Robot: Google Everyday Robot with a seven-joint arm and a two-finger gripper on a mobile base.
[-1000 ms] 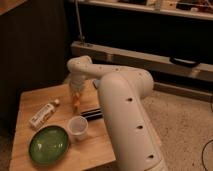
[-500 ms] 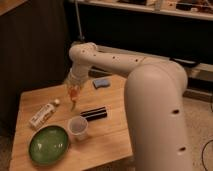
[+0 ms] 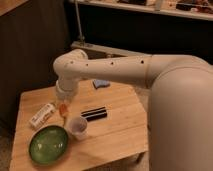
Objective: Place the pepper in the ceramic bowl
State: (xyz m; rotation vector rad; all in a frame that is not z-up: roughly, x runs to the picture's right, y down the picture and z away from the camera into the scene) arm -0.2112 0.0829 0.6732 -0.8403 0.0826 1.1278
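The pepper (image 3: 63, 113) is a small orange-red tapered thing hanging point-down just under my gripper (image 3: 63, 106), above the wooden table. The gripper sits at the end of the white arm, over the table's left-middle part, and appears shut on the pepper's top. The ceramic bowl (image 3: 48, 144) is a wide glossy green dish on the table's front left, below and slightly left of the pepper. The pepper hangs above the gap between the bowl's far rim and the whitish cup.
A small whitish cup (image 3: 78, 127) stands right of the bowl. A black rectangular bar (image 3: 94, 113) lies at mid-table. A white packet (image 3: 42, 114) lies at the left, a blue thing (image 3: 101, 83) at the back. The arm's large white body (image 3: 180, 115) fills the right side.
The arm has swung forward and up toward the bowl, carrying the pepper from the table's back-left area to just beyond the bowl's far rim.
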